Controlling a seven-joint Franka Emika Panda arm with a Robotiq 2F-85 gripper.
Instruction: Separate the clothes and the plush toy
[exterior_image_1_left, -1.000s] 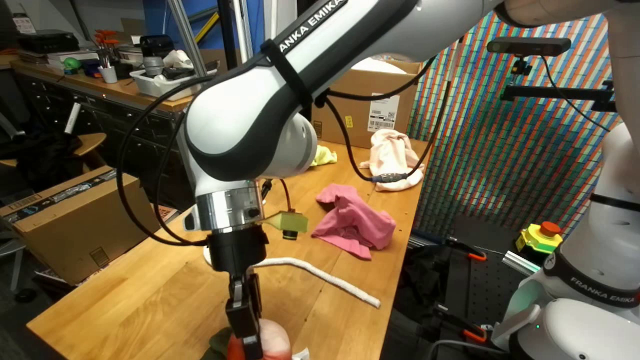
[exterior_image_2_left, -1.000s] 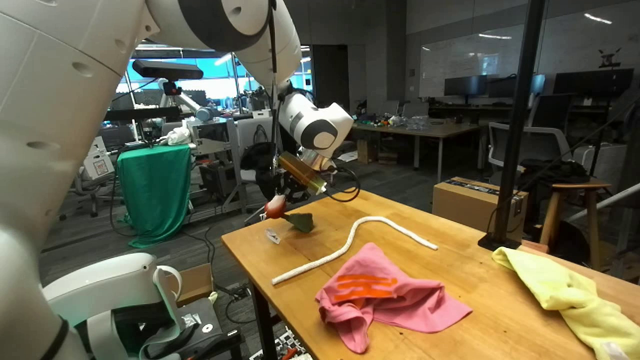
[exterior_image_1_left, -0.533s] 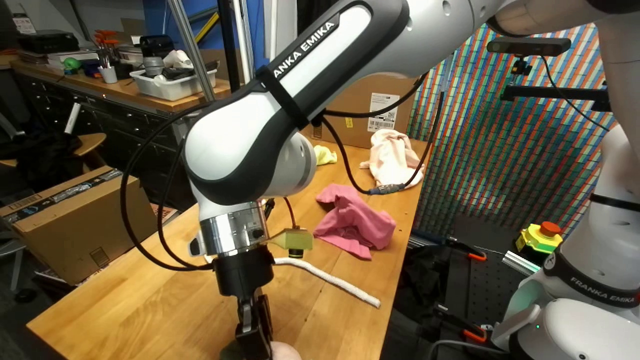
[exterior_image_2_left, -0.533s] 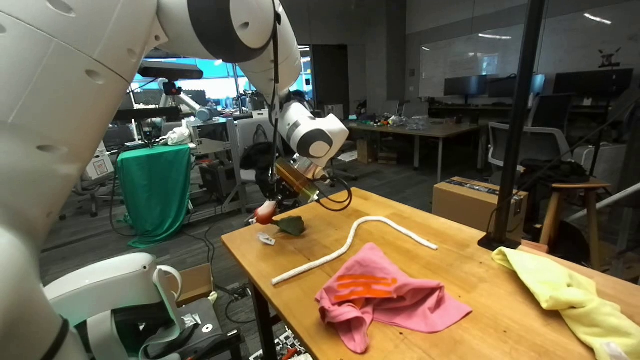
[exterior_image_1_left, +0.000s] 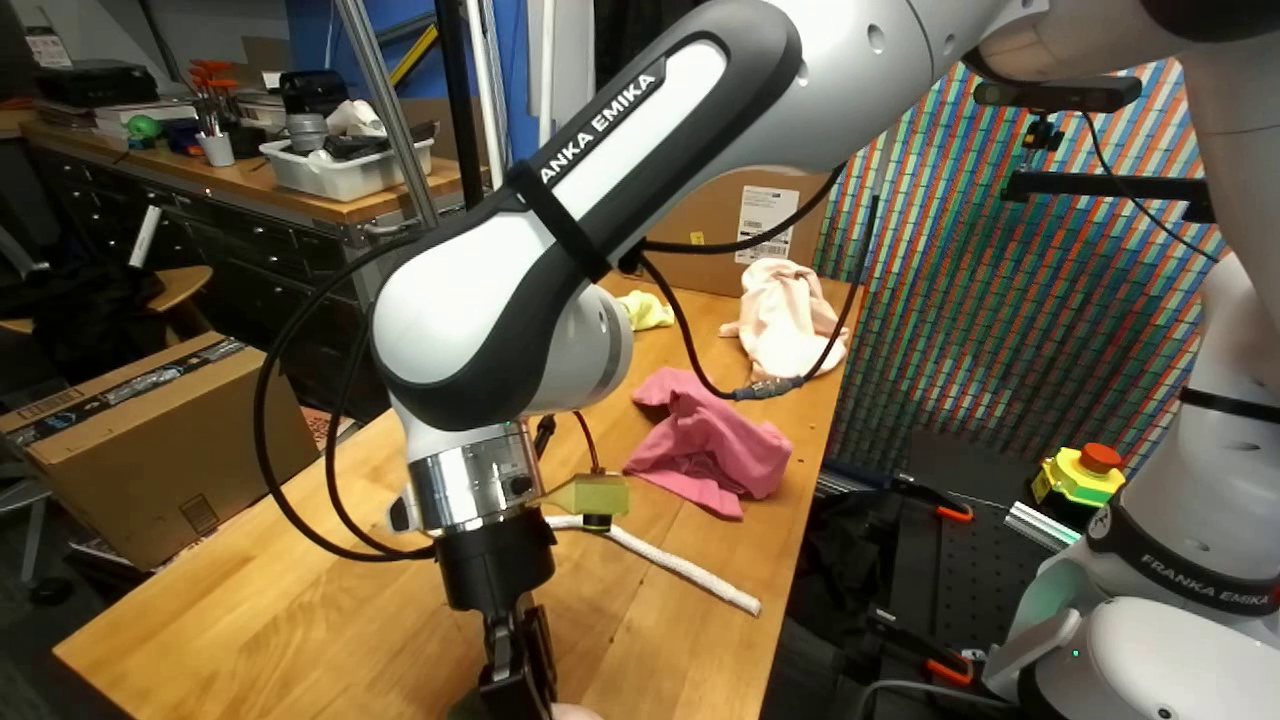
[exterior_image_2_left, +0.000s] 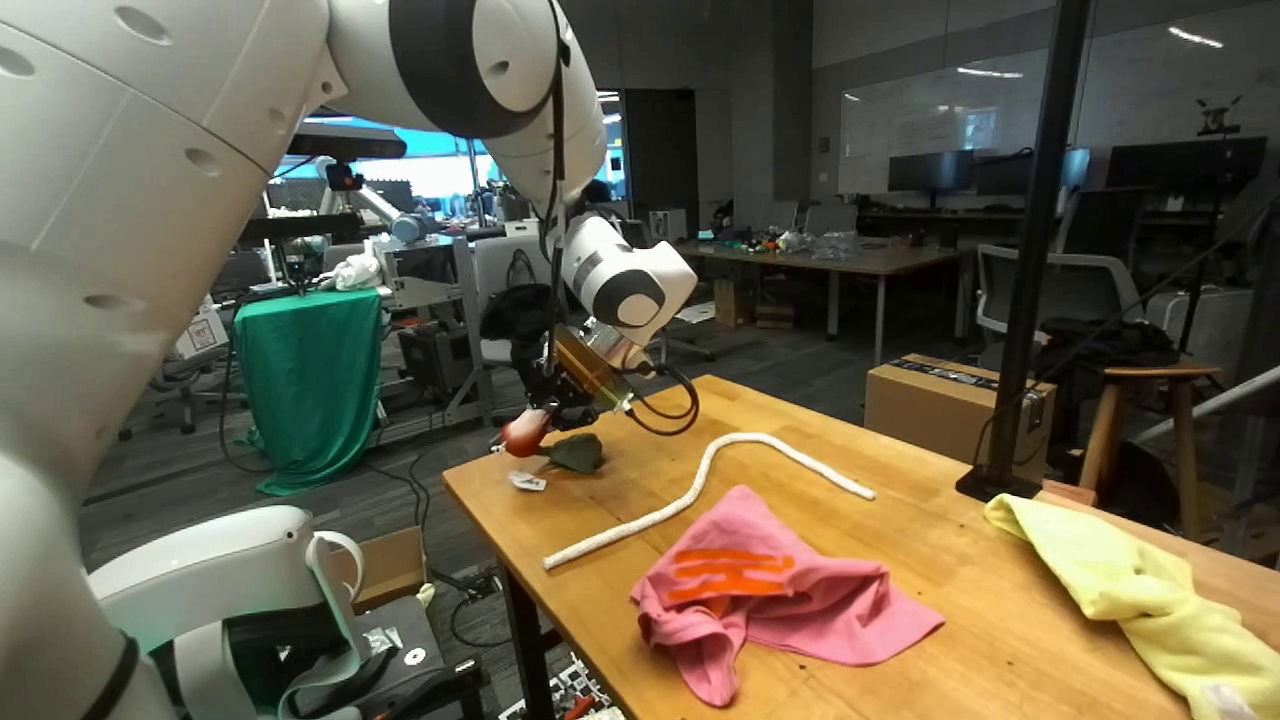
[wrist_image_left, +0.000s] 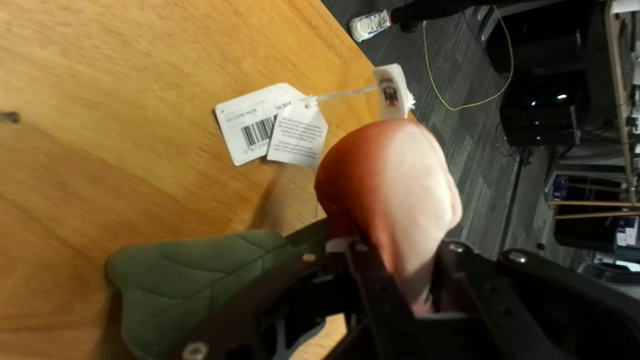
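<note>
Near a corner of the counter (exterior_image_2_left: 940, 540), we observe the gripper (wrist_image_left: 402, 255) clamping the toy (wrist_image_left: 390, 175), well apart from the pink cloth (exterior_image_2_left: 820, 620).

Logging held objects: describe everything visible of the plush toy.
The plush toy, seemingly fabric, has a rounded red and pale body, a dark green leaf with stitched veins, and printed white tags on string. The gripper pinches it, red side lower, by the table edge; whether leaf or tags touch down is unclear.

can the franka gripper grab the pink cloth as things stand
Probably not: the gripper is closed on the plush toy and would likely need to release it first. The pink cloth itself looks uncovered.
</note>
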